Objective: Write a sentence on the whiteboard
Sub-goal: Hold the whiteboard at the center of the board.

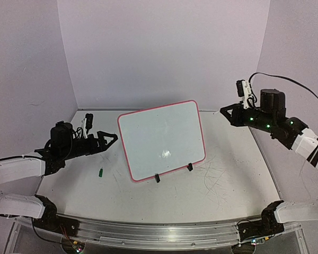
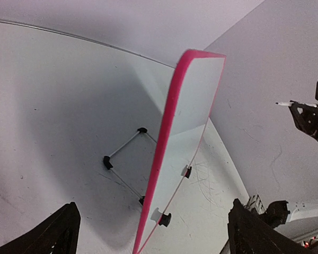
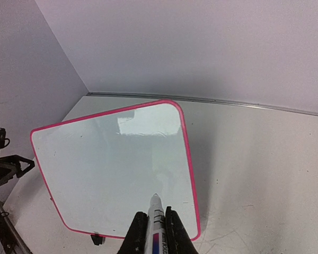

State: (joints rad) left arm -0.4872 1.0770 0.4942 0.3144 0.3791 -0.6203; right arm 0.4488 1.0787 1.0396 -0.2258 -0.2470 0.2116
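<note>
The whiteboard (image 1: 161,140), white with a pink-red rim, stands tilted back on two black clip feet at the middle of the table. Its face is blank and no sentence shows on it. It also shows in the right wrist view (image 3: 114,169) and edge-on in the left wrist view (image 2: 172,153). My right gripper (image 3: 156,218) is shut on a white marker (image 3: 157,225), tip bare, held in the air to the right of the board (image 1: 227,113). My left gripper (image 1: 110,139) is open and empty just left of the board, its black fingers (image 2: 55,233) wide apart.
A small green marker cap (image 1: 101,172) lies on the table left of the board. Faint grey scribbles (image 1: 214,177) mark the tabletop to the board's right. Walls close in the back and both sides. A metal rail (image 1: 159,233) runs along the near edge.
</note>
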